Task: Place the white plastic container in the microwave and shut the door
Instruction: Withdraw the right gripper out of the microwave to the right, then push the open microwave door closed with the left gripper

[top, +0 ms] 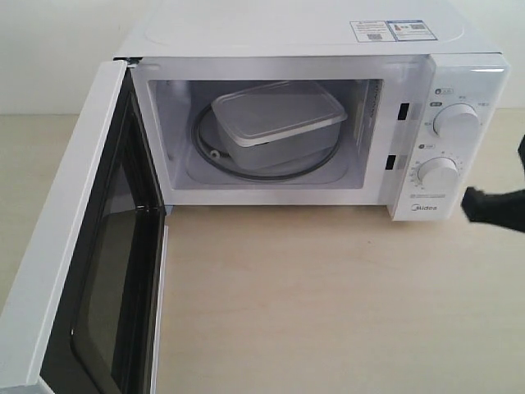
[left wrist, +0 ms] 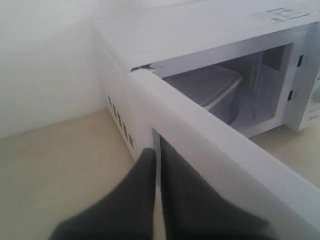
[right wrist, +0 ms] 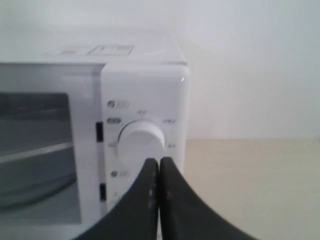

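Brand: "Midea" logo (top: 424, 210) low on the control panel of the microwave (top: 295, 33). Label stickers (top: 390, 30) on the top near the right front, print too small to read. Small marks ring both dials, also unreadable. Upper dial (top: 457, 121) sits above the lower dial (top: 437, 174).

Inside the cavity: the white plastic container (top: 275, 119), lid on, resting on the glass turntable (top: 205, 160), roughly centred. Contents can't be seen through the lid. Two dark latch slots (top: 404, 111) on the frame between cavity and panel.

The door (top: 61, 271) is swung wide open to the left, dark window (top: 115, 287) in a black inner frame facing the cavity. It stands over the desk (top: 328, 304), which is light wood.

Left claw (left wrist: 156, 150): dark fingers (left wrist: 135, 195) pinched narrow, only a thin slit between them, holding nothing. Tips are right at the outer face of the open door, just below its top edge; contact can't be told. Vent slots (left wrist: 120, 122) on the microwave's side wall lie beyond.

Right claw (right wrist: 158, 162): fingers pressed together, nothing held, tips in front of the upper dial and apart from it. In the exterior view a dark piece of the right arm (top: 492, 209) pokes in at the right edge, beside the control panel.
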Controlling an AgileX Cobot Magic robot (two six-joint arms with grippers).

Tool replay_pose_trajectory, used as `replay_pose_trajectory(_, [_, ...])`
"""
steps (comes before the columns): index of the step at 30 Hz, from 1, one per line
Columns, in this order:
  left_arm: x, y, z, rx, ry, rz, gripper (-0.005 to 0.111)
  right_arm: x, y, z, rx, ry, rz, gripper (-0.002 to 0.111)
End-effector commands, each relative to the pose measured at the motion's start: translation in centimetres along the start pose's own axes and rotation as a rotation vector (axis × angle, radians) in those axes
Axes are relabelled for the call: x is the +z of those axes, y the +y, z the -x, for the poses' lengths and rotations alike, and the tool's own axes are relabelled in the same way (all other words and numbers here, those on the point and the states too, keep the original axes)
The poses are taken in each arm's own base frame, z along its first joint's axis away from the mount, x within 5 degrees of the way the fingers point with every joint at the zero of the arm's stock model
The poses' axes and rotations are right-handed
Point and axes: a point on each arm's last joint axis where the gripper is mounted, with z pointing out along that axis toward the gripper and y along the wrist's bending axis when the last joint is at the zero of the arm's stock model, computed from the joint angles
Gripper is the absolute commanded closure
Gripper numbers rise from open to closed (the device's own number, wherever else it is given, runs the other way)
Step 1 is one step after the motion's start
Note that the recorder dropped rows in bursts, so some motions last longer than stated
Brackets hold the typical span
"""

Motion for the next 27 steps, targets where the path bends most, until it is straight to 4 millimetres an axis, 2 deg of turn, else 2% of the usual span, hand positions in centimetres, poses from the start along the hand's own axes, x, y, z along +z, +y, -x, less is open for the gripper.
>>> replay_pose_trajectory(1, [0.7,0.7,0.1,-0.053,0.012,0.035,0.102,0.4,-2.0,2.0,0.058,-0.027,-0.101,0.108])
replay_pose_trajectory(8, [0.6,1.1,0.7,-0.122,-0.066,0.082,0.102,-0.4,-4.6,2.8,0.168,0.007,-0.146,0.108])
replay_pose_trajectory(15, [0.6,0.9,0.9,-0.182,-0.080,0.055,0.102,-0.7,-4.8,3.1,0.186,-0.012,-0.152,0.108])
replay_pose_trajectory(21, [0.3,-0.7,1.3,-0.143,-0.008,-0.116,0.102,-0.7,-4.4,2.7,0.197,0.039,-0.113,0.108])
replay_pose_trajectory(24, [0.3,-0.9,1.9,-0.174,0.143,-0.175,0.102,-0.7,-3.9,2.2,0.210,0.100,-0.063,0.108])
replay_pose_trajectory(25, [0.5,-0.5,1.9,-0.215,0.283,-0.166,0.102,-0.6,-3.3,2.1,0.188,0.131,-0.007,0.108])
replay_pose_trajectory(27, [1.3,0.1,2.1,-0.258,0.449,-0.177,0.102,-0.4,-2.0,2.8,0.118,0.180,0.123,0.108])
